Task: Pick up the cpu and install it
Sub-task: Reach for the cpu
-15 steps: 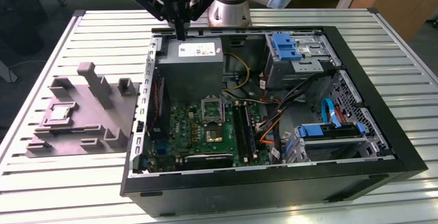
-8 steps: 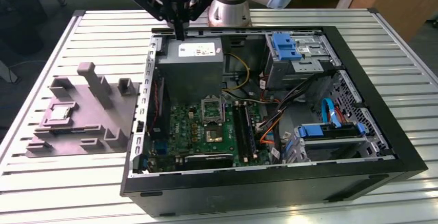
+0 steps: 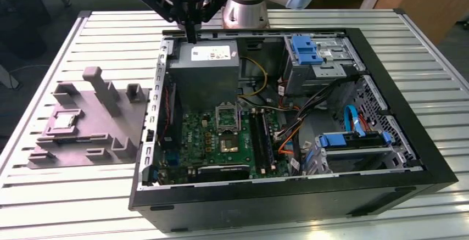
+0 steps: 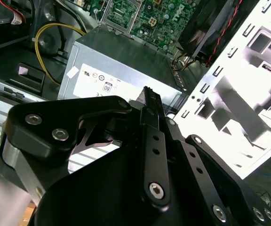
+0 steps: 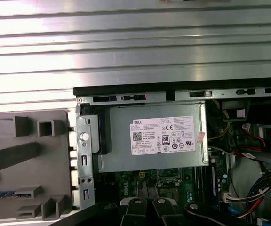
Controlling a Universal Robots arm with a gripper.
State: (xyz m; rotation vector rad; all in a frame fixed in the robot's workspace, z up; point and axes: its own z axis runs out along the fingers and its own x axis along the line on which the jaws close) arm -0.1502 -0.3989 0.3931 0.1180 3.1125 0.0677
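The cpu [image 3: 63, 120], a small pale square chip, lies in a recess of the grey moulded tray [image 3: 88, 141] on the exterior view's left, outside the computer case. My gripper [image 3: 192, 37] hangs over the far left corner of the open black case [image 3: 410, 157], just above the grey power supply [image 3: 207, 70], well away from the cpu. Its black fingers [image 4: 150, 101] are pressed together with nothing between them; they hang over the power supply at the case's far rim. The green motherboard [image 3: 219, 135] lies on the case floor with a square metal-framed socket [image 3: 227, 116] near its middle.
The case stands on a slatted metal table [image 3: 110, 37]. Inside it are blue-latched drive cages [image 3: 311, 50], bundled cables [image 3: 300, 119] and a yellow wire [image 3: 256, 75]. The tray [image 5: 27, 160] has raised blocks and lies right beside the case's side wall [image 5: 83, 155].
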